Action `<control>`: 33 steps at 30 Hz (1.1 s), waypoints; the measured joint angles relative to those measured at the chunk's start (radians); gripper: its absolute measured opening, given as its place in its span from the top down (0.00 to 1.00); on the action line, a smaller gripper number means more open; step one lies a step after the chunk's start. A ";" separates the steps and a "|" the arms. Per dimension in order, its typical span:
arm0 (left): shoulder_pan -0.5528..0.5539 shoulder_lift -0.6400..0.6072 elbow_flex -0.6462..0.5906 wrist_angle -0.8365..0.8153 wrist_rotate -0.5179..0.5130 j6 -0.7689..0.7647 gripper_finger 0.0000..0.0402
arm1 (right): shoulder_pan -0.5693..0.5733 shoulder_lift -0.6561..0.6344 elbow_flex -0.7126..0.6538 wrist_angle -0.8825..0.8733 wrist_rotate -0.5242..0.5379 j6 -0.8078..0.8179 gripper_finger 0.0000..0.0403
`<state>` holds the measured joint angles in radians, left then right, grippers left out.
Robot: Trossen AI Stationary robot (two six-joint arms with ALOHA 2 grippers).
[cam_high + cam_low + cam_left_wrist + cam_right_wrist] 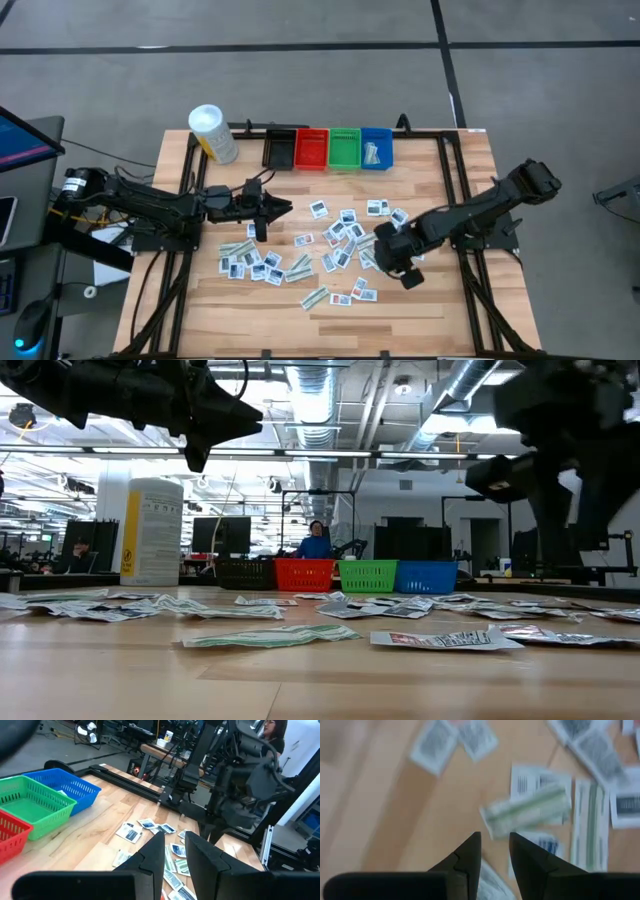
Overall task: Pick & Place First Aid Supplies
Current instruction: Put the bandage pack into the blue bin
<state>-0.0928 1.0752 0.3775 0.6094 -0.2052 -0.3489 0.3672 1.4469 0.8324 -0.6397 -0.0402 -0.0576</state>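
The packets [300, 258] are small, flat and white, printed in blue, green or dark ink. Most are squarish; a few are longer pale-green strips [315, 297]. Most lie flat and loose on the table, spread in a broad band across its middle, some overlapping, none stacked upright. One cluster sits toward the left side [245, 262]; a denser cluster sits right of centre [345, 235]. A few strays lie nearer the front edge [355, 293]. In the low view, a pale-green strip [270, 636] and a dark-printed white packet [440, 640] lie nearest the front, slightly curled at the edges.
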 joint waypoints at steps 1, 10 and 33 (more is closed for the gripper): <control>-0.001 0.000 0.000 -0.001 0.000 0.000 0.81 | 0.010 -0.001 -0.005 -0.008 0.007 -0.001 0.76; -0.001 0.000 0.000 -0.002 -0.008 0.000 0.81 | 0.030 0.076 -0.006 0.071 0.051 -0.017 0.76; -0.002 0.000 0.000 -0.003 -0.008 -0.026 0.81 | 0.066 0.080 -0.128 0.250 0.093 -0.062 0.76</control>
<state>-0.0944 1.0752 0.3775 0.6067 -0.2131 -0.3752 0.4329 1.5269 0.7044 -0.3896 0.0527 -0.1198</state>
